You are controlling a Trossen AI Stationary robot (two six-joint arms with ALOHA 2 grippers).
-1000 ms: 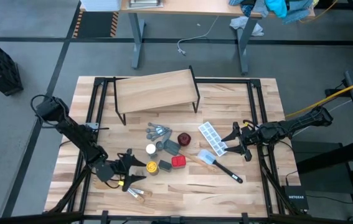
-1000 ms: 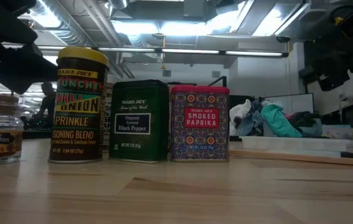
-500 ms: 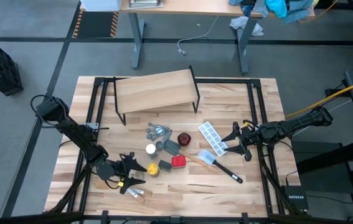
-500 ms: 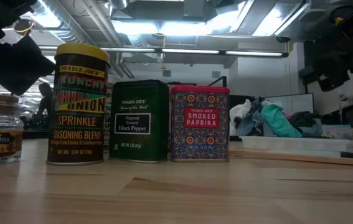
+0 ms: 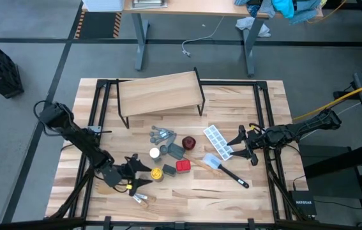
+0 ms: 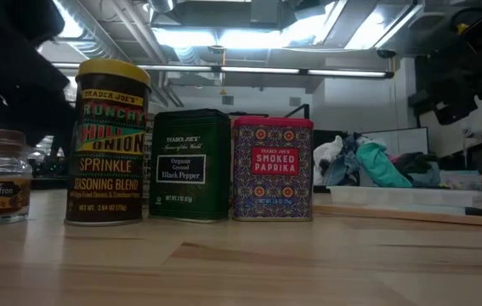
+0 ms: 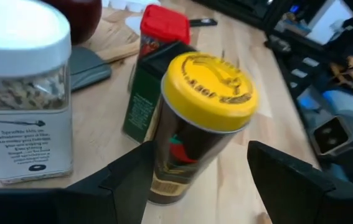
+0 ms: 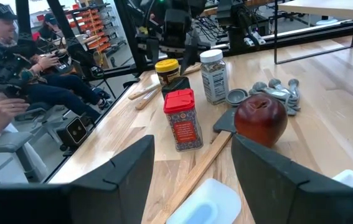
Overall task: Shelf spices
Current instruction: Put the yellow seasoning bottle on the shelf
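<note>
- The table [image 5: 257, 108], a light wooden top, carries everything else.
- The shelf [image 5: 159, 93], a light-wood plank on thin black legs, stands at the far middle of the table with nothing on it.
- The left arm reaches in from the left edge; its left tool [image 5: 140, 176] sits low at the near left, fingers [image 7: 126, 180] apart on either side of the yellow-capped jar [image 5: 156, 173] but not pressing on it.
- The right arm lies along the right edge, its right tool [image 5: 241, 144] with fingers [image 8: 120, 171] spread and holding nothing, near a white ice tray [image 5: 218, 140].
- A black-handled spatula [image 5: 226, 168] lies near right of centre.
- The white-capped jar [image 5: 154, 153] stands just beyond the yellow-capped one.
- The dark green pepper tin [image 6: 191, 166] stands just right of the yellow-capped jar, with the red paprika tin [image 5: 182, 166] just beside it on the right.
- A dark red apple [image 8: 260, 118] rests near the table's middle, between the tins and the shelf.
- Grey measuring spoons [image 5: 162, 135] lie fanned just left of the apple.
- The tiny saffron jar [image 5: 141, 200] sits just left of the yellow-capped jar.
</note>
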